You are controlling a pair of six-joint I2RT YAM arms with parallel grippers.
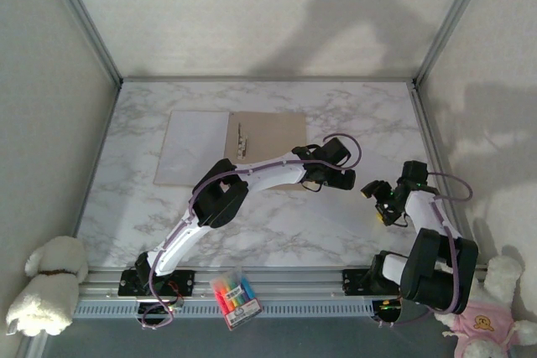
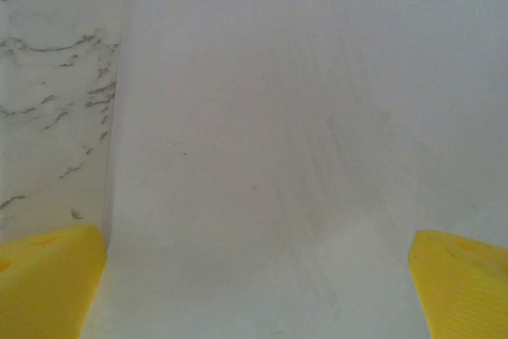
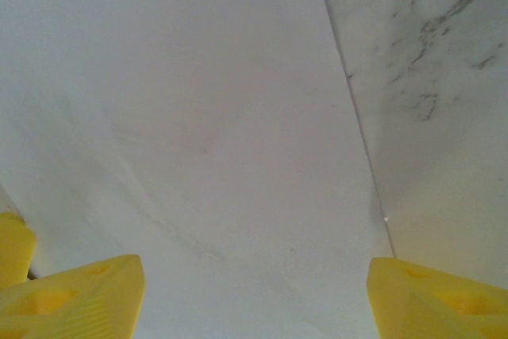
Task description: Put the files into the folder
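My left end effector point(image 1: 321, 180) is spread wide over a white file sheet point(image 2: 278, 117), with bare bench point(image 2: 48, 117) at 9 o'clock. That arm reaches from its base toward 2 o'clock, elbow bent. My right end effector point(image 1: 379, 200) is also spread, its arm folded and pointing toward 10 o'clock. The folder point(image 1: 268, 136) lies open at 11 o'clock, long axis 9 to 3, another sheet point(image 1: 195, 144) on its left leaf.
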